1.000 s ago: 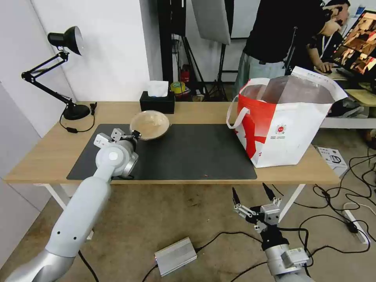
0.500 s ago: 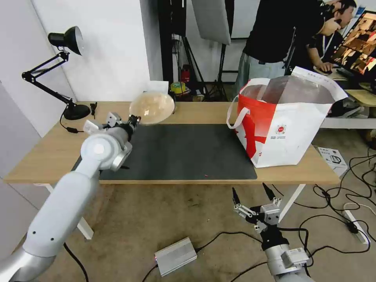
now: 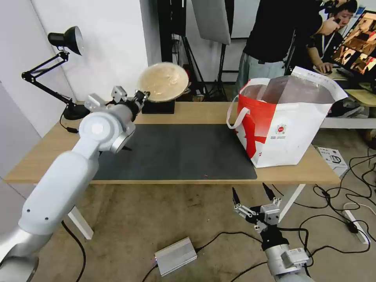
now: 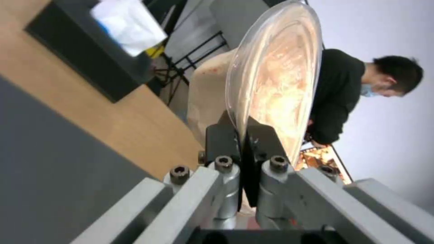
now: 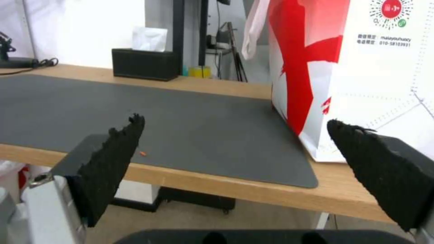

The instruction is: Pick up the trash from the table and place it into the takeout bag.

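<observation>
The left gripper (image 3: 140,96) is closed on the rim of the beige bowl (image 3: 163,82), and its two black fingers (image 4: 222,139) pinch the edge between them. The bowl sticks out beyond the fingertips, in the air above the back edge of the table (image 3: 203,112). It is tilted, so the open side faces partly toward the robot. The takeout bag (image 3: 286,123) stands well apart, far to the gripper's right. The right gripper (image 3: 252,193) is held in front of the table, a little above the height of its top, with its fingers spread wide.

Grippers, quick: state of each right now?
Left gripper: shut on the rim of the beige paper-pulp bowl, held above the table.
Right gripper: open, empty.
</observation>
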Controlling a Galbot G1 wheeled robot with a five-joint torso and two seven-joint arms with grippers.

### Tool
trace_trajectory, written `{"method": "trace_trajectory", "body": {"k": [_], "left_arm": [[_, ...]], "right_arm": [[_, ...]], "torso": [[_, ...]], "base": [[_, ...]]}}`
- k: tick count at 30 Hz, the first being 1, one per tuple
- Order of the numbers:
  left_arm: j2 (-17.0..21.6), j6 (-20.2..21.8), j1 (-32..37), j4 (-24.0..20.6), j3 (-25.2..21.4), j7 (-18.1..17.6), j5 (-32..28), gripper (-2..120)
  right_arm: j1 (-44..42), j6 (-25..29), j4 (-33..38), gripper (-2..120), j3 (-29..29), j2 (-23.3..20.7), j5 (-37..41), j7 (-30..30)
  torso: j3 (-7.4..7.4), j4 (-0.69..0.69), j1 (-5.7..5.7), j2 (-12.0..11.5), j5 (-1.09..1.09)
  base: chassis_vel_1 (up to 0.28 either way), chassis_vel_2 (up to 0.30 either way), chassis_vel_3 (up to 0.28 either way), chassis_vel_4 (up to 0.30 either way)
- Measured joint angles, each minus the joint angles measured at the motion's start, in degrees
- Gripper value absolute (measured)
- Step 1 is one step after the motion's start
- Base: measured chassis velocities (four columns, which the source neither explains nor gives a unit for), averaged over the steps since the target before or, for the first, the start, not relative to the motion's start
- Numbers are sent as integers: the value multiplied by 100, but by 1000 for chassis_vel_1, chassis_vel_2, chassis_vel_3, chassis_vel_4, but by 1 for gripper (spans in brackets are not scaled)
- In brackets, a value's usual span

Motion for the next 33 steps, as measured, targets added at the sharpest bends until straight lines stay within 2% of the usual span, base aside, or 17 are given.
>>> {"method": "trace_trajectory", "body": {"k": [7, 33], "left_arm": [[-471, -14, -611, 334, 504, 201, 12, 0], [-1973, -152, -2081, 1760, 1785, 665, 375, 0]], "right_arm": [[0, 0, 0, 100, 0, 0, 0, 0], [0, 0, 0, 100, 0, 0, 0, 0]], "torso": [[0, -1, 0, 0, 1], [0, -1, 0, 0, 1]], "base": [[0, 0, 0, 0], [0, 0, 0, 0]]}}
